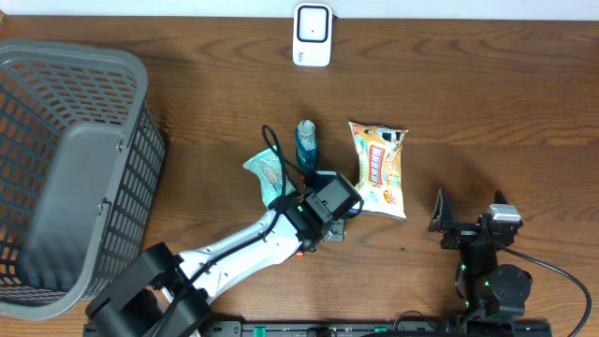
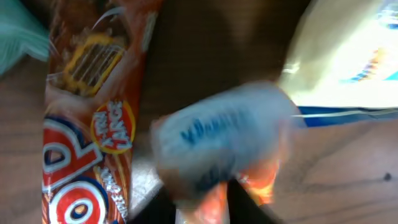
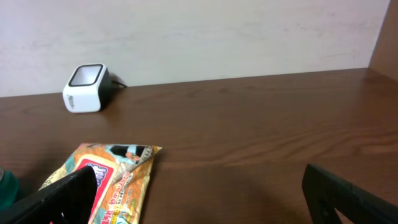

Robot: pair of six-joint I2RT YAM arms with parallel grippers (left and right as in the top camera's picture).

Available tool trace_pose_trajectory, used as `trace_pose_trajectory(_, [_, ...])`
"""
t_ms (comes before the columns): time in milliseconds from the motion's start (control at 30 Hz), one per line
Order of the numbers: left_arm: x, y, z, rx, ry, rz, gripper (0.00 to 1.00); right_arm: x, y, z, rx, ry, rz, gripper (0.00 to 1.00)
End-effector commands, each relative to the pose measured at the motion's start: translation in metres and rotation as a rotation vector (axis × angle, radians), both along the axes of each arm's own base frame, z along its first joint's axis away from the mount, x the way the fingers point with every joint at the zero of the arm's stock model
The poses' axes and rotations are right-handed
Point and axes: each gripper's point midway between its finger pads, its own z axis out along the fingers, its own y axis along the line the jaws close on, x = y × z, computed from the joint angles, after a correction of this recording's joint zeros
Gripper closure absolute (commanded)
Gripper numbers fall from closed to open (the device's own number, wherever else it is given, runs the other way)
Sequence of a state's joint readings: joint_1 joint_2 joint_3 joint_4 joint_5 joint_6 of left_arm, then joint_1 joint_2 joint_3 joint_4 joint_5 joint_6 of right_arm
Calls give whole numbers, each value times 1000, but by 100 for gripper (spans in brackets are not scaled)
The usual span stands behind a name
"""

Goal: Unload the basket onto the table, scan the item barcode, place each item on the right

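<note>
Shop checkout (a mock one), barcode scanner (image 1: pixel 312 35), shopping basket (image 1: pixel 140 178), snack packet (image 1: pixel 379 168)

- Table (image 1: pixel 487 84): brown wood grain.
- Basket (image 1: pixel 140 187): grey lattice.
- Scanner (image 1: pixel 312 35): white, black window.
- Snack bag (image 1: pixel 379 168): cream, orange and blue print.
- Bottle (image 1: pixel 307 142): teal.
- Wrapper (image 2: pixel 87 124): red-brown, yellow badge.

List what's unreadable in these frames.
Left pincer: overhead, hidden under its own wrist camera; open or shut unclear.
Pale item with blue lettering: left wrist view, motion-blurred, unidentifiable.
Red snack packet: left wrist view, cut off by frame edges.
Yellow snack bag: overhead, print too small; no barcode visible.
</note>
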State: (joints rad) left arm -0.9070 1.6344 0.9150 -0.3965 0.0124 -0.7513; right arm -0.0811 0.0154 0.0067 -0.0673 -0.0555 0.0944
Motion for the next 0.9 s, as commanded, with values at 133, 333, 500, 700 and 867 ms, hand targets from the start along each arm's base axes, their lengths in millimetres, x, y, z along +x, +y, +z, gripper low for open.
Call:
trace_pose_trajectory(133, [3, 4, -6, 20, -14, 29, 12, 0, -1, -1, -6, 1, -3, 1])
trace_pose_trajectory(333, [17, 28, 20, 98, -105, 80, 2, 0, -1, -1, -6, 1, -3, 1])
trace_pose_trajectory(500, [29, 51, 80, 53, -199, 129, 1, 0, -1, -1, -6, 1, -3, 1])
trace_pose_trajectory(700, [54, 97, 166, -32, -437, 133, 1, 0, -1, -1, -6, 1, -3, 1])
trace_pose_trajectory(867, [86, 157, 240, -35, -678, 231, 1, 0, -1, -1, -6, 1, -3, 1])
